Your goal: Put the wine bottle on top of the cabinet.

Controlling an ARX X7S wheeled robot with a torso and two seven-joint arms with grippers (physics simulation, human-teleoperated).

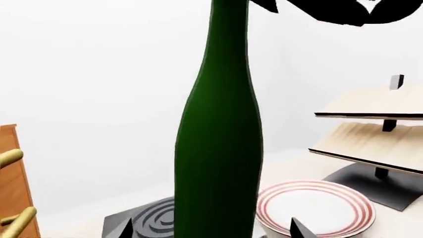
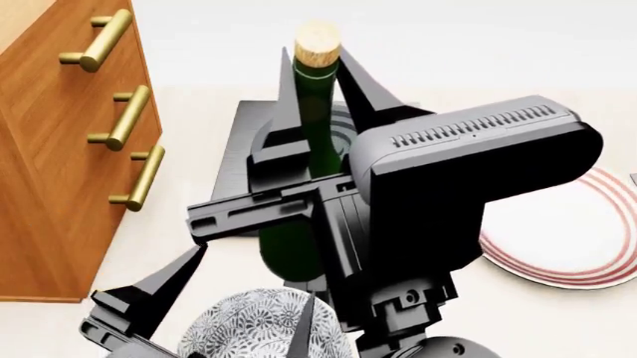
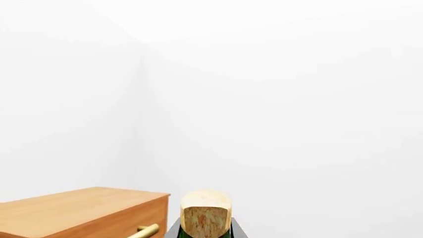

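The wine bottle [image 2: 316,112], dark green with a tan cork, stands upright beside the reddish-brown cabinet [image 2: 60,149] with brass handles. My right gripper [image 2: 318,86] is shut on the bottle's neck just under the cork, one dark finger on each side. In the right wrist view the cork [image 3: 205,215] fills the bottom centre, with the cabinet's top [image 3: 73,208] beside it and a little lower. My left gripper [image 1: 211,229] is open, its two fingertips wide apart on either side of the bottle's body [image 1: 218,148] and not touching it. The bottle's base is hidden.
A dark burner plate with ring marks [image 2: 249,127] lies behind the bottle. A white plate with red rings [image 2: 577,231] sits to the right. A patterned grey bowl [image 2: 249,328] lies by the left gripper. A pale slanted wooden rack [image 1: 370,129] stands beyond the plate.
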